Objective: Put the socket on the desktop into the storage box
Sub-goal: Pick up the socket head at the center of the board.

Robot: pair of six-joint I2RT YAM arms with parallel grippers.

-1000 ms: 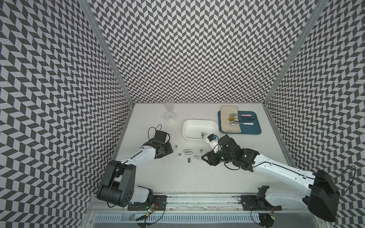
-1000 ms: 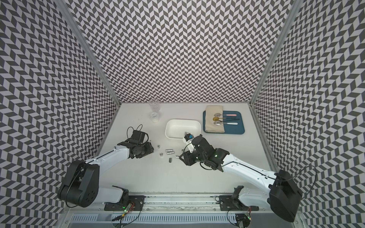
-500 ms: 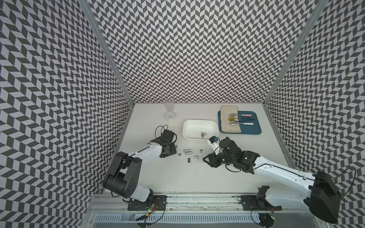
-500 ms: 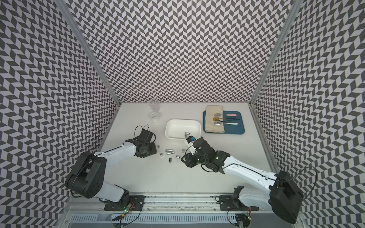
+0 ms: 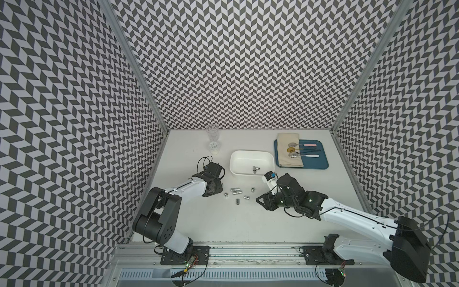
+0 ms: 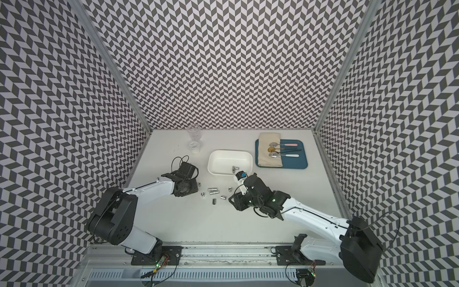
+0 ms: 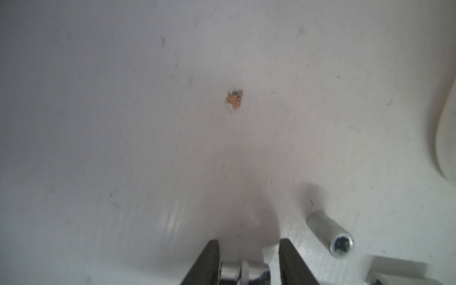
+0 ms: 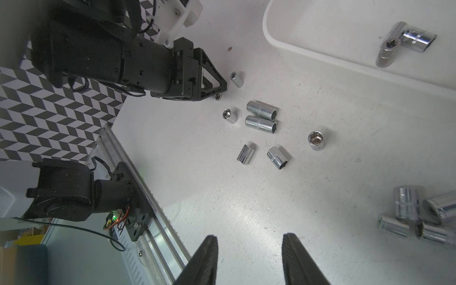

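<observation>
The white storage box stands mid-table with two sockets inside. Several chrome sockets lie loose on the desktop in front of it. My left gripper is low at the left end of that group, open, with a socket between its fingers, touching one finger and just clear of the other. A small socket lies beside it. My right gripper hovers open and empty to the right of the group.
A blue tray with a cloth and spoons sits at the back right. A clear glass cup stands at the back. More sockets lie clustered near my right gripper. The box's edge is close to my left gripper. Patterned walls enclose three sides.
My left gripper has moved right to the sockets and its jaws have narrowed round one. The right gripper has barely shifted and stays open.
</observation>
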